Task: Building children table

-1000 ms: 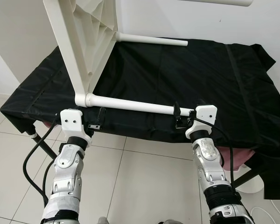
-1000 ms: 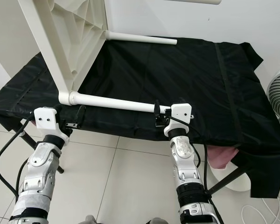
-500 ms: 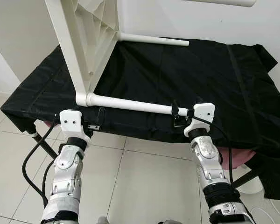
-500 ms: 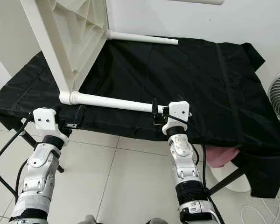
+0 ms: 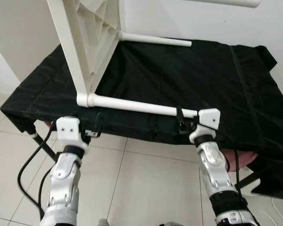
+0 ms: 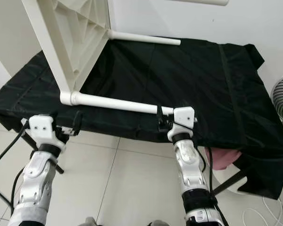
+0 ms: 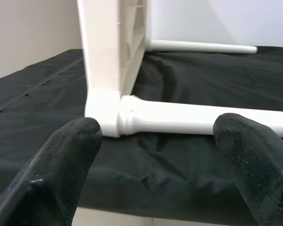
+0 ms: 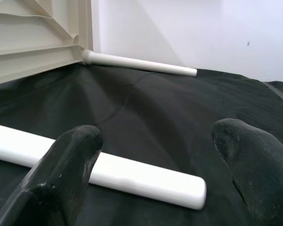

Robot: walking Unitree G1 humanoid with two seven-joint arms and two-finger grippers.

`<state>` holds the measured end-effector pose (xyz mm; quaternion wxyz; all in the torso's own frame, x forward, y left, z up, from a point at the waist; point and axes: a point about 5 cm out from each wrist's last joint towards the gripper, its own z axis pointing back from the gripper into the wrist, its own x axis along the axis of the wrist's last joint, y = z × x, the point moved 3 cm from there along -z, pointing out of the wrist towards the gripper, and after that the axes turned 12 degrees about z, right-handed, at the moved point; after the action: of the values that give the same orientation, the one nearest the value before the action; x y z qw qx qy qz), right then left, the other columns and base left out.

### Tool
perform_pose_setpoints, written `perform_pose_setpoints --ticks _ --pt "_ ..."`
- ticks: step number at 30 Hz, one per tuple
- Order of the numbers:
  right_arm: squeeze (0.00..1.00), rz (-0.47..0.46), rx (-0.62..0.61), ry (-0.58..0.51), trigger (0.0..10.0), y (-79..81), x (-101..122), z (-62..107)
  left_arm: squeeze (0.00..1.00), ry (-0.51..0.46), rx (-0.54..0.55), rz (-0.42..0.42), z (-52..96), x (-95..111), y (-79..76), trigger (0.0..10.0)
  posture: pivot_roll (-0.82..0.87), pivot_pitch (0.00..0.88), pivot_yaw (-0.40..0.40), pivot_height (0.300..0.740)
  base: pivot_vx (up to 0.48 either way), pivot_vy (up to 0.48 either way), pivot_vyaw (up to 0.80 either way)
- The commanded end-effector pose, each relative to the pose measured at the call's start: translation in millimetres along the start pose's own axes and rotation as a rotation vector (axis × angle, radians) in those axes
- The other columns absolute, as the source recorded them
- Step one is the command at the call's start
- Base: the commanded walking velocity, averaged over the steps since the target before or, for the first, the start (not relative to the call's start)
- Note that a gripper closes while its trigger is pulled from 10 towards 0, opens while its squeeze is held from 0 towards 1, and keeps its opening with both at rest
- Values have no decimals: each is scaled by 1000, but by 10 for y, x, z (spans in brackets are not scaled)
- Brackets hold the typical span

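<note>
A black cloth [image 5: 203,75] covers the bench before us, white wall behind, pale tiles [image 5: 146,188] below. Our left gripper [image 5: 96,126] hangs at the cloth's near edge, fingers [image 7: 61,165] spread wide and holding nothing. Just beyond it the white tabletop [image 5: 87,42] stands on its edge, and the near leg [image 5: 132,105] joins its corner. That leg runs across to our right gripper [image 5: 181,123], whose fingers [image 8: 61,174] are open on either side of the leg's free end without gripping it. A second leg [image 5: 155,40] lies further back.
</note>
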<state>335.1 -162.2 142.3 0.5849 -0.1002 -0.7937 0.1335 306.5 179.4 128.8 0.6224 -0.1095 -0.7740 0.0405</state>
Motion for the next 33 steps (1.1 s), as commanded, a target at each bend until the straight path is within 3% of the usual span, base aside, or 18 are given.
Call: perform_pose_setpoints --ticks 1,5,12,33 --pt "0 5 4 -10 10000 -16 26 9 0 -14 61 -3 37 23 78 10000 -54 18 33 740 0 0 0" --pt "0 7 21 9 10000 32 -33 75 0 8 77 9 121 -36 116 10000 -43 15 27 740 0 0 0" --pt "0 1 25 3 10000 64 -14 35 0 12 64 11 137 -42 100 10000 -32 10 19 740 0 0 0" --pt "0 19 31 15 10000 5 -59 107 0 18 65 29 259 -50 82 10000 -32 19 5 740 0 0 0"
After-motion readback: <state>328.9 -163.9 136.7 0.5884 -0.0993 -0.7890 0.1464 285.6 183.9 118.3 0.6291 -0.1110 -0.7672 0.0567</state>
